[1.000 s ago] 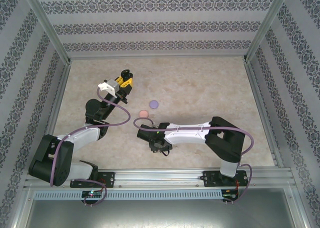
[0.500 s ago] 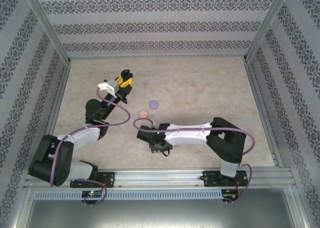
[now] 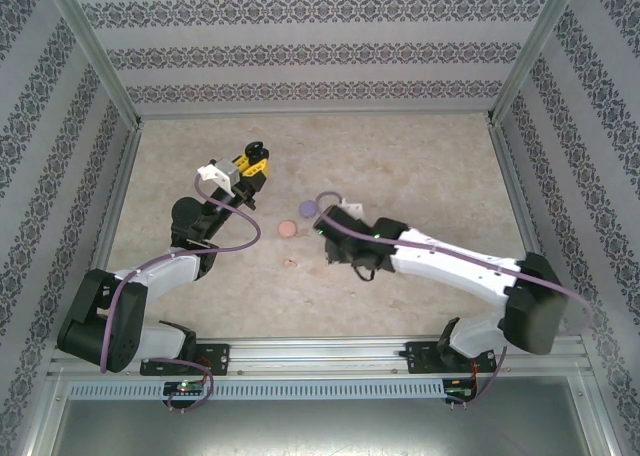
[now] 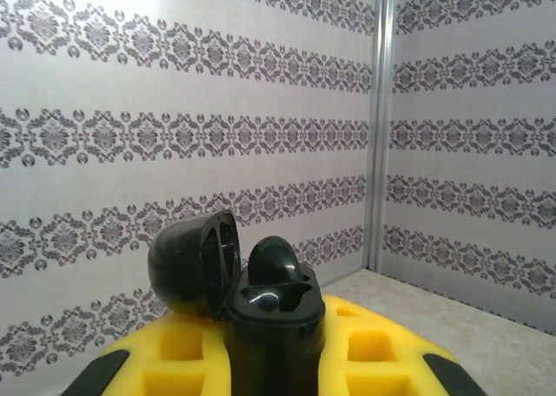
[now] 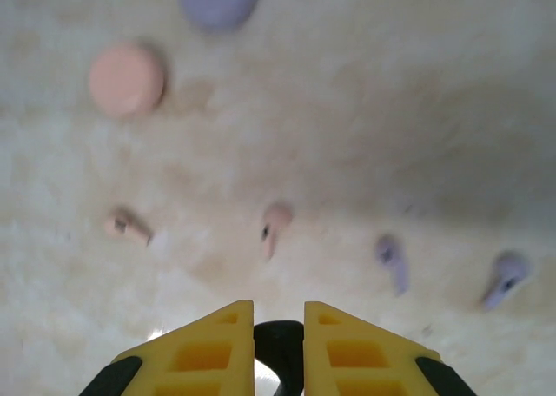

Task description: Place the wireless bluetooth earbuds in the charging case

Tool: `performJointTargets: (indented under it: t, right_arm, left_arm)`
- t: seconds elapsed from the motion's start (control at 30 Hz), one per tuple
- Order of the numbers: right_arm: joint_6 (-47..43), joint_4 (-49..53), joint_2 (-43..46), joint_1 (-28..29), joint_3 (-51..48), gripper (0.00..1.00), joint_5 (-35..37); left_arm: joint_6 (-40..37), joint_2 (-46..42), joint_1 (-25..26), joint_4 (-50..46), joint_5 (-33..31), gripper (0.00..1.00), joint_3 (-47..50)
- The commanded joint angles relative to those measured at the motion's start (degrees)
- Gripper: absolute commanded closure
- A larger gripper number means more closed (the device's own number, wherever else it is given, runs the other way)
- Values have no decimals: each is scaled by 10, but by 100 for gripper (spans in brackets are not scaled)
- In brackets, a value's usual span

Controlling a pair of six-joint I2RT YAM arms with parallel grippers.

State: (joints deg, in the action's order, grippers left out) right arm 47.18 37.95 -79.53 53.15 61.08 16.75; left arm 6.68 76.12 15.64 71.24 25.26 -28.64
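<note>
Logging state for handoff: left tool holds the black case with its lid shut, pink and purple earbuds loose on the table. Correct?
Lid is wrong: the left wrist view shows the black case in the left tool with its lid flipped open. The rest stands: pink earbuds and purple earbuds lie loose on the table.

Bright even light, faint shadows, right wrist view blurred, pink earbud (image 5: 276,227) smeared, left wrist view sharp
</note>
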Motion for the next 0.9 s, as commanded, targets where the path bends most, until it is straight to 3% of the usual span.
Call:
performJointTargets:
  t: [0.0,0.17,0.3,0.57,0.87]
  right_arm:
    - [-102,-9,41,-51,30,84,25]
    - [-205,-56,60,-125,98,83,-16]
    - [-266,-88,50,-152,150,83,-51]
    - [-362,-180,52,-162,169,83,-142]
    - [-397,-260,71,-161,118,83,-184]
  left_arm:
    - [17,11,-4,-3,54,100,-20]
    - [29,41,6,4,121,100,-26]
    - [23,78,31,1,160,100,-48]
    - [16,169,82,12,191,100,-121]
    - [26,229,102,23,221,100,-197]
